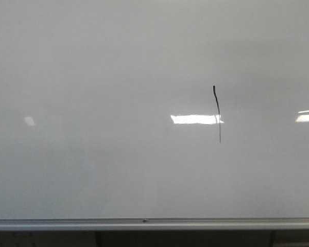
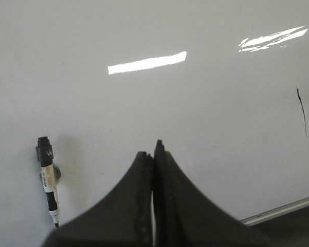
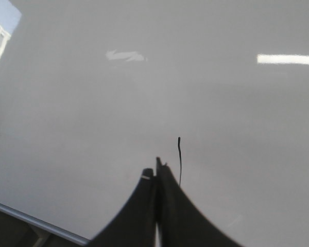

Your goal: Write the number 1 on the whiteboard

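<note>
The number 1 (image 1: pixel 217 110) is drawn in black on the right part of the whiteboard (image 1: pixel 92 77). The writing looks done. Both claws, left claw (image 2: pixel 154 150) and right claw (image 3: pixel 157 167), are pressed together and hold nothing. A marker (image 2: pixel 48 177) sits on the board's left.

whiteboard (image 1: pixel 92 77) cut off on three sides, marker (image 2: pixel 48 177) label too small to read

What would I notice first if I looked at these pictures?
Probably the thin black number 1, drawn right of the middle on the big shiny whiteboard. Next, a marker pen on the board in the left wrist view, beside the shut left gripper.
</note>
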`<state>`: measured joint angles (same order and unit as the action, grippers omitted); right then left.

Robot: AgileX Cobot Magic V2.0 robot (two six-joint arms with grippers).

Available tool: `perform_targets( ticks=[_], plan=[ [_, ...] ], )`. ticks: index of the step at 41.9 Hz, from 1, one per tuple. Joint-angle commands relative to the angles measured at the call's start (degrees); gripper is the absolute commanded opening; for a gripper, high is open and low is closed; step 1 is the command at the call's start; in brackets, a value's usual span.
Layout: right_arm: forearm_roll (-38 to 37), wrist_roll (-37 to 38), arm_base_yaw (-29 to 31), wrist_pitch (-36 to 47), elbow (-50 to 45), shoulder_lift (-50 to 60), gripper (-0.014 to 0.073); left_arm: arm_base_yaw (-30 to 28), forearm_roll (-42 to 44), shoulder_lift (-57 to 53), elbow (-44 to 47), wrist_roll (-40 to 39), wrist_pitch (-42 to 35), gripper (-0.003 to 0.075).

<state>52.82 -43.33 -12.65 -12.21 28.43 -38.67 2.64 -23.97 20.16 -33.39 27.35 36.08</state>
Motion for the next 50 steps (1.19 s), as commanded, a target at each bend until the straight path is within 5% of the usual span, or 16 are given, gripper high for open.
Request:
perform_targets(
  ticks=[1, 14, 20, 24, 32, 50],
  plan=[
    [0.9, -0.3, 0.0, 2.3, 1.6, 0.3, -0.0060, 0.5, -1.7, 0.4, -1.4, -0.4, -3.8, -0.0020],
    [0.9, -0.3, 0.0, 2.3, 1.6, 0.3, -0.0060, 0.5, -2.7, -0.2, -0.7, -2.4, -5.5, -0.0020],
    [0.9, -0.3, 0.0, 2.3, 1.6, 0.3, -0.0060, 0.5, 13.5, -4.8, 3.2, -23.0, -9.4, -0.0020],
    [0.9, -0.3, 0.0, 2.3, 1.6, 0.3, -0.0060, 0.5, 21.1, -9.1, 7.1, -29.9, -11.7, -0.0020],
    [0.9, -0.3, 0.0, 2.3, 1.6, 0.3, -0.0060, -2.2, 26.3, -19.3, 20.6, -30.6, -24.4, -0.0020],
    [0.9, -0.3, 0.0, 2.2, 1.6, 0.3, -0.0060, -4.2, 26.1, -21.5, 35.1, -30.6, -31.3, -0.0020]
  ],
)
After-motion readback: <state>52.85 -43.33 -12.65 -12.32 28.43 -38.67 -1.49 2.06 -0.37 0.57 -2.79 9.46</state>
